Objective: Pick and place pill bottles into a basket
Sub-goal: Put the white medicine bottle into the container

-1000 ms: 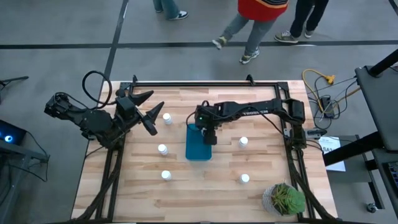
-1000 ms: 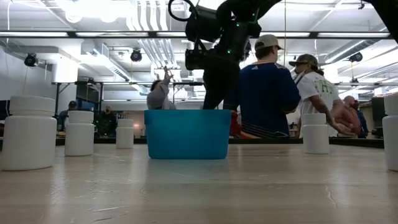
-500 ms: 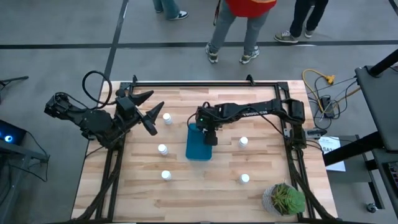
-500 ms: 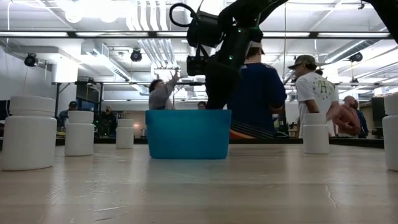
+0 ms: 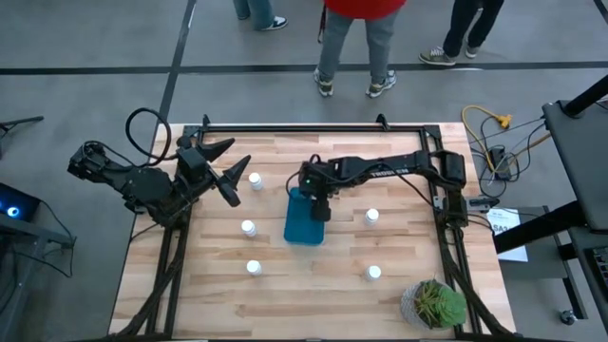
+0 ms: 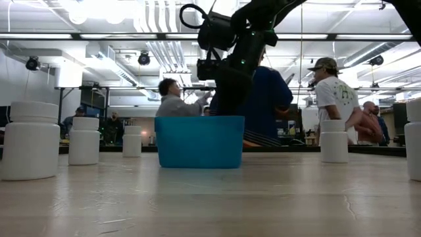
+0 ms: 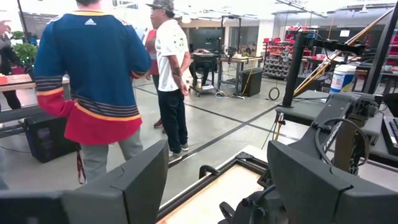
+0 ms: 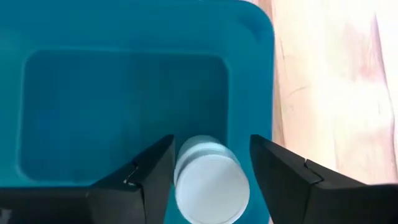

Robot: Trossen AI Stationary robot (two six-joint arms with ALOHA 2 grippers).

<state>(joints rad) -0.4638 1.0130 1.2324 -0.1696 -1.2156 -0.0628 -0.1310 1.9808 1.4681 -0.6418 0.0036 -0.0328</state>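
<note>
The teal basket (image 5: 304, 223) (image 6: 199, 141) stands mid-table. My right gripper (image 5: 319, 205) (image 8: 211, 163) reaches down into it, open, with one white pill bottle (image 8: 211, 180) between its fingers, cap toward the wrist camera, inside the basket (image 8: 124, 99). Several more pill bottles stand upright on the wood around it, among them one (image 5: 255, 180) at the far left, one (image 5: 248, 228) left of the basket and one (image 5: 371, 217) to its right. My left gripper (image 5: 224, 177) (image 7: 230, 186) hovers open and level above the table's left side, holding nothing. My right gripper comes slanting down from above, a finger on each side of the bottle's cap end (image 8: 186, 174). A thin strip of teal shows between the bottle and one finger (image 8: 273, 168). On the other side I cannot tell whether the finger (image 8: 155, 168) touches it.
A green potted plant (image 5: 434, 304) stands at the near right corner. Two more bottles (image 5: 254, 268) (image 5: 374, 274) stand toward the near edge. A black frame (image 5: 313, 126) borders the table. People (image 6: 329, 99) stand and walk beyond the far edge.
</note>
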